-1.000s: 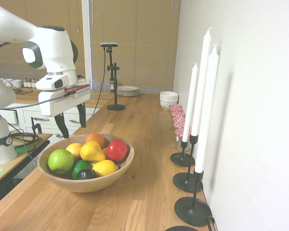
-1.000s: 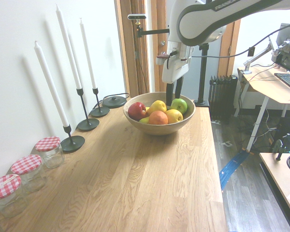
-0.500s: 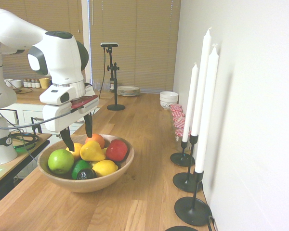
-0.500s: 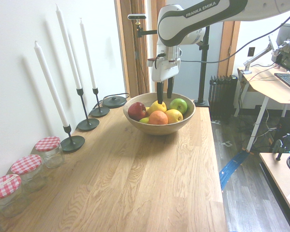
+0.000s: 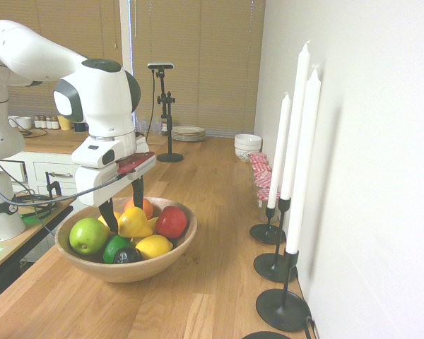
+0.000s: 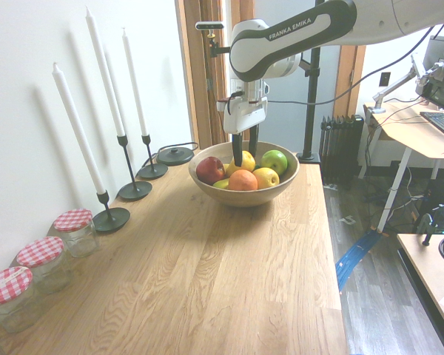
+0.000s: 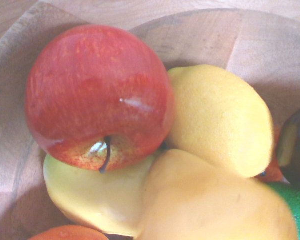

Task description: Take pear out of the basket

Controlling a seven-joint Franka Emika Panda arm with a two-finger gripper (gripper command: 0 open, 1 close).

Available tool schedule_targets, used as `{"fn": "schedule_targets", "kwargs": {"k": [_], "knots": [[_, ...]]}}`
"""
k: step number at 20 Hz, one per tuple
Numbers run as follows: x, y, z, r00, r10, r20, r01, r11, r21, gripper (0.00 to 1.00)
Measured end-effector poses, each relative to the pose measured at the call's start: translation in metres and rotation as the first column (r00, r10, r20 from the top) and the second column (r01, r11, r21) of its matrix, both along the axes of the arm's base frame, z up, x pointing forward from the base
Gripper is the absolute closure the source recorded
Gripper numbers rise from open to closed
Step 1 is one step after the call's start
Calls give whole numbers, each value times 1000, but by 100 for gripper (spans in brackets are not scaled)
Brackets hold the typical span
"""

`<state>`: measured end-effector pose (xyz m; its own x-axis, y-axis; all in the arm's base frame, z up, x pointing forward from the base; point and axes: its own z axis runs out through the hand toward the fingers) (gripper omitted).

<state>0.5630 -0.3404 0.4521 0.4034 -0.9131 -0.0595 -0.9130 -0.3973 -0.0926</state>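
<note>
**Open gripper poised over the fruit bowl**

Filling the lower left of the first exterior view, the wide, shallow bowl of light-brown wood (image 5: 171,253) — the basket — sits on the pale oak countertop (image 5: 212,282). At its near rim lie a round green apple (image 5: 89,236), a dark green lime (image 5: 114,247) and an oval yellow lemon (image 5: 154,246). Behind them, in the middle of the heap, rests the smooth bright-yellow pear (image 5: 134,222), still in the bowl, with a glossy red apple (image 5: 171,221) touching its right side and a rounder orange fruit (image 5: 143,206) at the far rim. The white arm's two-finger gripper (image 5: 124,205) points straight down over the pear — its dark fingers spread wide, one on each side of the fruit, gripping nothing. Whether they touch the pear cannot be told.

On the right, three tall white candles in black metal holders (image 5: 281,289) stand in a row along the white wall. Further back, red-checked jar lids (image 5: 261,173) line the wall, then stacked white bowls (image 5: 248,146) and white plates (image 5: 189,132) before the wooden blinds.
</note>
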Motion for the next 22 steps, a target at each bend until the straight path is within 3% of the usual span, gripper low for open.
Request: {"fn": "schedule_targets", "kwargs": {"k": [22], "knots": [[-6,-7,7,1000,-4,12,4,1000,-3,100]]}}
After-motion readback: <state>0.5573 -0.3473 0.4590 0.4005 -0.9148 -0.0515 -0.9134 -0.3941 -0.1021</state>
